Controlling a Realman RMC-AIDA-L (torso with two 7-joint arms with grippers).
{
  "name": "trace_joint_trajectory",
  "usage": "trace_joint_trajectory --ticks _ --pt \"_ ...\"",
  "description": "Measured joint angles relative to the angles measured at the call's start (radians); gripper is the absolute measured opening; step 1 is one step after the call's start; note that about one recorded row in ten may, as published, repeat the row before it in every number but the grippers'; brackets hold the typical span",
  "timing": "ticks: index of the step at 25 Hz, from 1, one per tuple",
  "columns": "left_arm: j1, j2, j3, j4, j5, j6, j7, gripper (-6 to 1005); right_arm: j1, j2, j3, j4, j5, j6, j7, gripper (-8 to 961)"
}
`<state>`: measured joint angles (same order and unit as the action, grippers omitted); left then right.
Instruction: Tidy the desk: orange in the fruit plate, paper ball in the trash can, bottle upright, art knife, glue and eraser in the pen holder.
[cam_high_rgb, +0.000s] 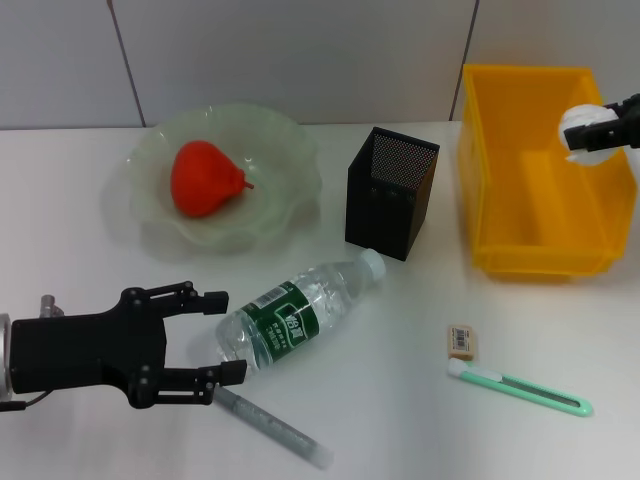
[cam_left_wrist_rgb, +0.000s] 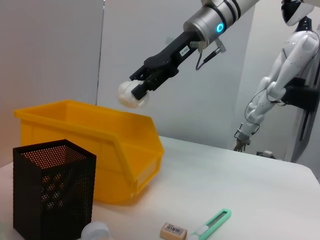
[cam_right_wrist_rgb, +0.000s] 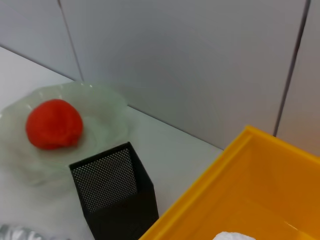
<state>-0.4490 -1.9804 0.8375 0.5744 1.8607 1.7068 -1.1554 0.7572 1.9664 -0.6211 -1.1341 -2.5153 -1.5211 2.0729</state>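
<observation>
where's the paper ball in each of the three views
Head view: the paper ball is pinched in the right gripper, above the trash can near its right wall.
Left wrist view: the ball hangs in that gripper above the bin's rim.
Right wrist view: only a white sliver shows at the picture's edge, over the bin.
Shared landmark: the pen holder beside the bin.

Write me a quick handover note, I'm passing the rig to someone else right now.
Right claw holds the paper ball above the trash can; not released.
Left claw is open beside the bottle, which lies on its side.
Done: orange sits in the fruit plate.
Left: drop the ball, stand the bottle up, then put the eraser, art knife and glue, all on the desk, into the pen holder.
</observation>
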Motion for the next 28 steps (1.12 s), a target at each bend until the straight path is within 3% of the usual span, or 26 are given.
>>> trace_joint_trajectory --ticks 12,16,18,19,21,25,28 --pt "-0.004 0.0 0.0 0.001 0.0 0.002 -0.002 845 -0.009 0.015 -0.019 0.001 -0.004 0.059 0.003 746" --pt "-0.005 0.0 0.0 0.001 0.0 0.003 -0.001 845 -0.026 0.031 -0.012 -0.013 0.021 0.09 -0.007 788" --pt "-0.005 0.0 0.0 0.002 0.0 0.004 -0.001 845 -0.044 0.041 -0.006 -0.029 0.085 0.096 -0.032 809" --pt "-0.005 0.0 0.0 0.002 0.0 0.004 -0.001 845 -0.082 0.043 -0.009 -0.038 0.237 0.075 -0.079 820" --pt "-0.006 0.0 0.0 0.001 0.0 0.004 -0.001 845 -0.099 0.041 -0.011 -0.037 0.311 0.054 -0.1 820" --pt "-0.007 0.0 0.0 0.001 0.0 0.005 -0.001 845 -0.148 0.014 -0.015 0.008 0.582 -0.142 -0.204 819" --pt "-0.007 0.0 0.0 0.001 0.0 0.005 -0.001 845 -0.155 -0.002 -0.017 0.028 0.629 -0.286 -0.226 819"
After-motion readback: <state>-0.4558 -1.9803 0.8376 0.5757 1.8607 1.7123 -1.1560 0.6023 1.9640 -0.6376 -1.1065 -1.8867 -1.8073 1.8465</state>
